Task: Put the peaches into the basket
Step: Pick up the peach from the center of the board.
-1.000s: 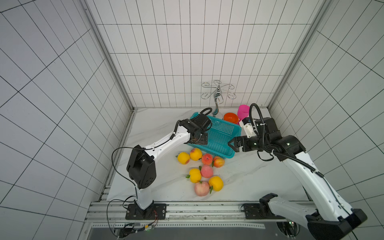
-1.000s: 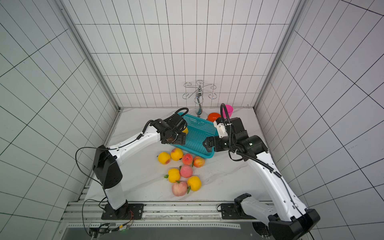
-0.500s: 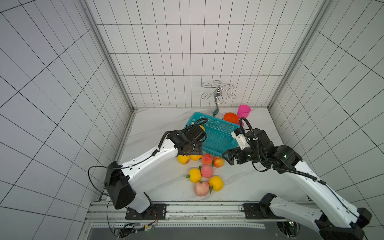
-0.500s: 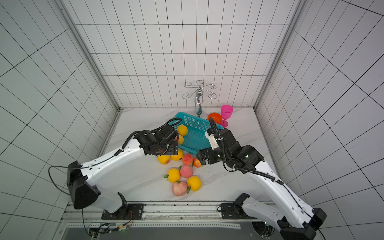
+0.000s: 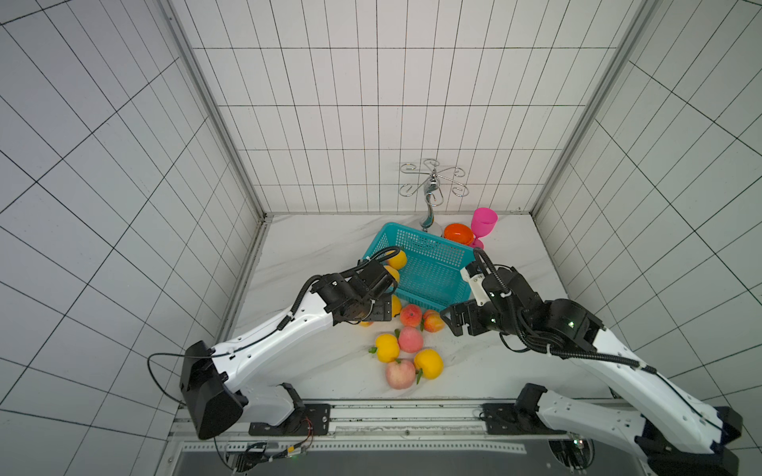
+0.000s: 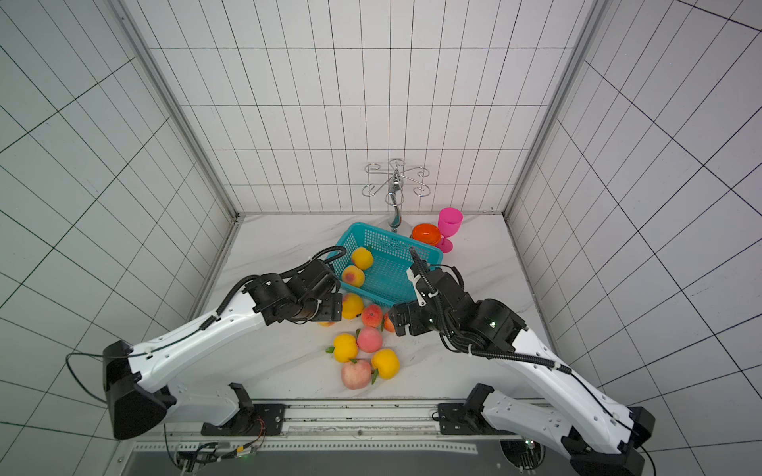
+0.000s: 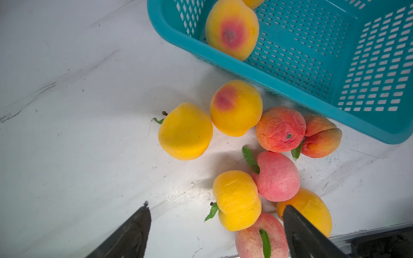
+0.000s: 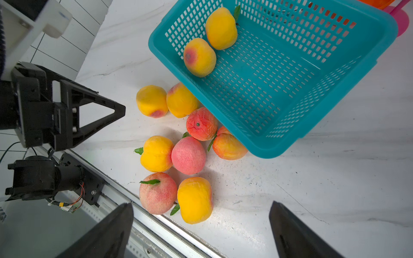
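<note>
My left jaws and right jaws both hang wide and empty over eight loose toy peaches point(image 5: 410, 338), yellow-orange and pink-red, on the white marble surface point(image 5: 313, 255). At their 12 o'clock, the teal perforated plastic basket point(image 7: 290, 92) holds two yellow ones point(image 6: 362, 258). I'd take outer fruit first: straddle its widest part, drop straight, avoid nudging neighbours — one arm at a time.
</note>
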`<state>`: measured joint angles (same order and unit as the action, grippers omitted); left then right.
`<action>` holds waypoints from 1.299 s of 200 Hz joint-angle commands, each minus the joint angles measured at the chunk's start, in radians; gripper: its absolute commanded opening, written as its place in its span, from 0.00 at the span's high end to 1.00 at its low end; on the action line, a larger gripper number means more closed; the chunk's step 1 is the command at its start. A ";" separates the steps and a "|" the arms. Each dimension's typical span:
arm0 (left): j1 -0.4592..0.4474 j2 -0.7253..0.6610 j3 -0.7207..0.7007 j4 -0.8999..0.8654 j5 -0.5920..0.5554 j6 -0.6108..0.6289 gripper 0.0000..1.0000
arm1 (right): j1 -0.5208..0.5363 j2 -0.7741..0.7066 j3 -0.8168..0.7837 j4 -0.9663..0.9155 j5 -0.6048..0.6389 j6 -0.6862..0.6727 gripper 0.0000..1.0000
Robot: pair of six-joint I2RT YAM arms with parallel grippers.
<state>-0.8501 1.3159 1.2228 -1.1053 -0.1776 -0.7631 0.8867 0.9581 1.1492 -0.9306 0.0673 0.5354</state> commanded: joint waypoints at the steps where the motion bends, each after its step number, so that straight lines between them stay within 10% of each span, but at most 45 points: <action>1: -0.006 -0.061 -0.046 0.019 0.010 -0.005 0.10 | 0.052 0.005 -0.014 -0.051 0.092 0.093 0.01; 109: -0.006 -0.317 -0.265 0.062 0.111 -0.023 0.09 | 0.318 0.100 -0.158 0.010 0.230 0.357 0.01; 260: -0.006 -0.280 -0.325 0.112 0.178 -0.023 0.08 | 0.316 0.149 -0.448 0.325 0.107 0.401 0.00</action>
<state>-0.8513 1.0328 0.8955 -1.0203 -0.0090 -0.7712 1.2049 1.0882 0.7341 -0.6727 0.2001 0.9100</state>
